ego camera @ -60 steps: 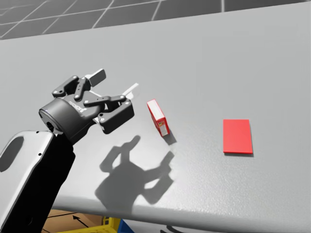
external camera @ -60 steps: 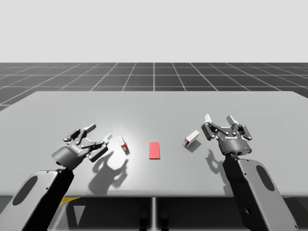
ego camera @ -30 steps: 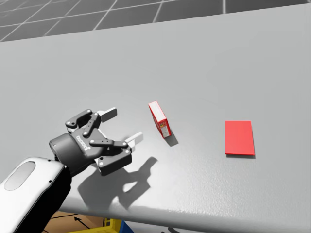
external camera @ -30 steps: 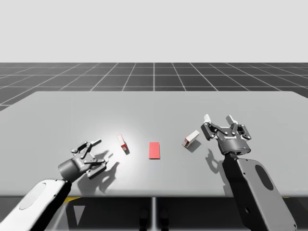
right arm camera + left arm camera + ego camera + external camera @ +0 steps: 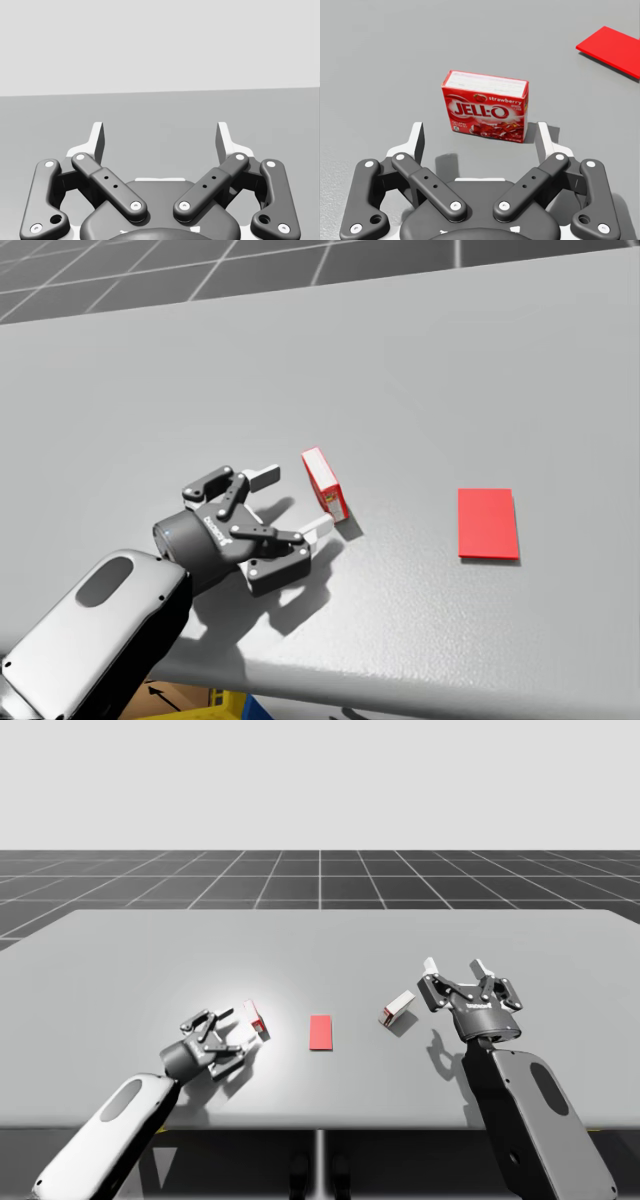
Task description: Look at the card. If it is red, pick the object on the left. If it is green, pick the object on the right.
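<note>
A flat red card (image 5: 320, 1032) (image 5: 487, 524) lies at the table's middle. Left of it stands a small red box (image 5: 256, 1018) (image 5: 324, 483) (image 5: 486, 107) on edge. My left gripper (image 5: 226, 1038) (image 5: 291, 504) (image 5: 480, 142) is open and low over the table, and the red box sits just ahead of its fingertips without touching them. To the right of the card rests a second small box (image 5: 397, 1009), white and red, tilted. My right gripper (image 5: 457, 969) (image 5: 160, 137) is open, raised to the right of that box and holding nothing.
The grey table (image 5: 320, 940) has bare surface all around the objects. Its front edge (image 5: 400, 695) runs close below my left arm. A dark gridded floor (image 5: 320, 875) lies beyond the far edge.
My left gripper dropped low, then moved forward and right until the red box stood just ahead of its open fingers. The right arm and both boxes stayed put.
</note>
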Action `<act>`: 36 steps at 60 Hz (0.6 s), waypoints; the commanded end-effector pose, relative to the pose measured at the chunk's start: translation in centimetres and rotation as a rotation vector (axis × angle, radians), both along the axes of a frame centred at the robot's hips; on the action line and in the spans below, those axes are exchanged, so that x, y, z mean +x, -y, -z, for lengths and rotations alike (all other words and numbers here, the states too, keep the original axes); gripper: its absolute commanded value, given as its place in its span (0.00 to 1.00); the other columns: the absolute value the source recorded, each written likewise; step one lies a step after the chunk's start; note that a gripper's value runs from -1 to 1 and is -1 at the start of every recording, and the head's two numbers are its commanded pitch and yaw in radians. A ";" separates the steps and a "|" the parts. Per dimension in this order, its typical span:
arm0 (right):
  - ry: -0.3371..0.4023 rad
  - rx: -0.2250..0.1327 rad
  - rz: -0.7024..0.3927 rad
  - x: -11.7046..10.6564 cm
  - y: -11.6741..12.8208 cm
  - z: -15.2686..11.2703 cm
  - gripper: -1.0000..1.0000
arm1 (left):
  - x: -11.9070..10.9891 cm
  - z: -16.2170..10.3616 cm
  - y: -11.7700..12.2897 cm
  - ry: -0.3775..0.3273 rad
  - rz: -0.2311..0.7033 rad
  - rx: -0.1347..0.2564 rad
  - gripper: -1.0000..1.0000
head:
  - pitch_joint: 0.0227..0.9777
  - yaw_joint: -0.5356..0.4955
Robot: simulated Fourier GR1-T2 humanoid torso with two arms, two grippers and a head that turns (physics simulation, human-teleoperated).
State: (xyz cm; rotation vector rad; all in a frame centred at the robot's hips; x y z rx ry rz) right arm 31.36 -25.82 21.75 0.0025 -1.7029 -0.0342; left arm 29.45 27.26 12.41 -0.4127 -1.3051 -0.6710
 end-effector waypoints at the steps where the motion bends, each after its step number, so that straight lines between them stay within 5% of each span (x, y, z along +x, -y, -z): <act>1: 0.004 -0.006 0.001 0.0 0.0 0.0 0.00 | 0.9 0.1 1.0 -0.005 0.007 -0.005 0.00 | 0.84 0.79; 36: 0.011 -0.003 0.005 -0.1 0.2 -0.1 0.00 | 3.4 0.8 2.8 -0.025 0.018 0.010 0.00 | 0.85 0.78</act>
